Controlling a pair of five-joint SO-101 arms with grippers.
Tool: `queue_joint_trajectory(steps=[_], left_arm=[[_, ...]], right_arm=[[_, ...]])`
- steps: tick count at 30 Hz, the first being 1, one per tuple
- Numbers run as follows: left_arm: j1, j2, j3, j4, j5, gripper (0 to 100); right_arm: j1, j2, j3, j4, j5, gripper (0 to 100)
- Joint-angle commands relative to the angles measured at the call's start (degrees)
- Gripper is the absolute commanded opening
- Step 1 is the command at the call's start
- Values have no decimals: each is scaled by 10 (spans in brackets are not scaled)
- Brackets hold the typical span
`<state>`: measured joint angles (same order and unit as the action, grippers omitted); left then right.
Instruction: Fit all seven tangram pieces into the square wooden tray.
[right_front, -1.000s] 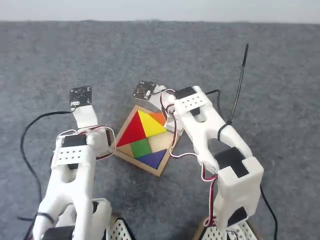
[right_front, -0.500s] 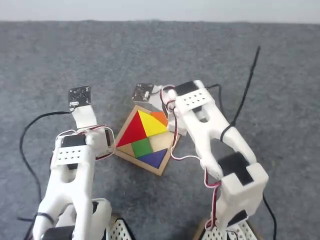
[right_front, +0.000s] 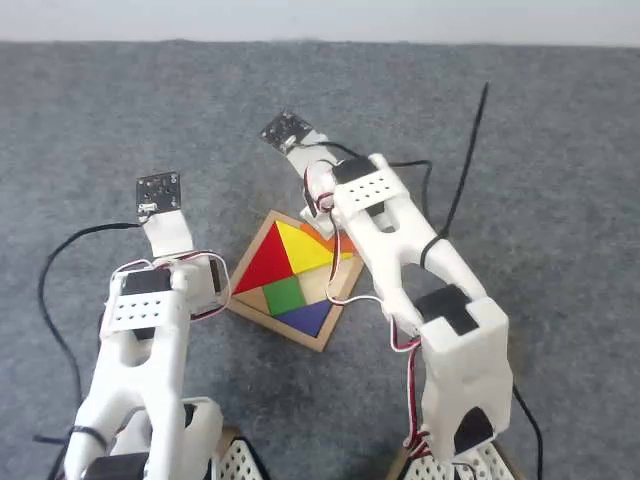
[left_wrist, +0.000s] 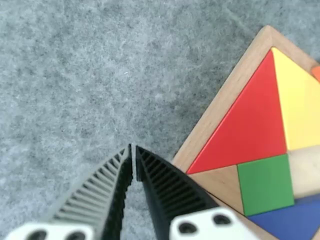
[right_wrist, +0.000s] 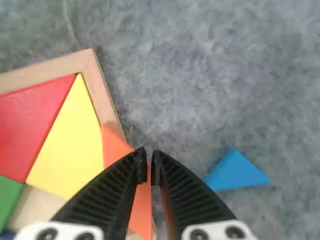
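The square wooden tray (right_front: 318, 343) lies turned like a diamond between the two arms. In it are a red triangle (right_front: 262, 263), a yellow triangle (right_front: 301, 247), a green square (right_front: 284, 296) and a dark blue piece (right_front: 305, 318). An orange piece (right_wrist: 116, 146) lies at the tray's rim (right_wrist: 102, 95), partly over it. A light blue triangle (right_wrist: 234, 171) lies on the carpet outside the tray. My right gripper (right_wrist: 146, 152) is shut and empty, its tips over the orange piece's edge. My left gripper (left_wrist: 134, 149) is shut and empty over the carpet, just off the tray's rim (left_wrist: 220, 102) beside the red triangle (left_wrist: 245, 130).
Grey carpet (right_front: 520, 130) covers the whole table. A black cable (right_front: 470, 170) runs from the right arm toward the far side, and another black cable (right_front: 60, 260) loops left of the left arm. Two bare patches of the tray's wooden floor show beside the green square (left_wrist: 265, 182).
The right arm has swung toward the far side, its wrist camera moving away from the tray's far corner. The left arm has not moved.
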<state>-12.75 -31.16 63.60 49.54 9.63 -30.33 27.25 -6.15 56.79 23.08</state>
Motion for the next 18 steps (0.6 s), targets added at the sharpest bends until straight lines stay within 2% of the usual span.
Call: queue_joint_trajectory(steps=[1,8,18], left_arm=[[-4,-23,-24,4,-5,14],[-4,-23,-24,4,-5,14],[-4,-23,-25,4,-5,14]], right_arm=[[-8,-2,-32,-12,52,21],[-28,-4,-32,60,149,19],[-33,-34,-31,123,159,19]])
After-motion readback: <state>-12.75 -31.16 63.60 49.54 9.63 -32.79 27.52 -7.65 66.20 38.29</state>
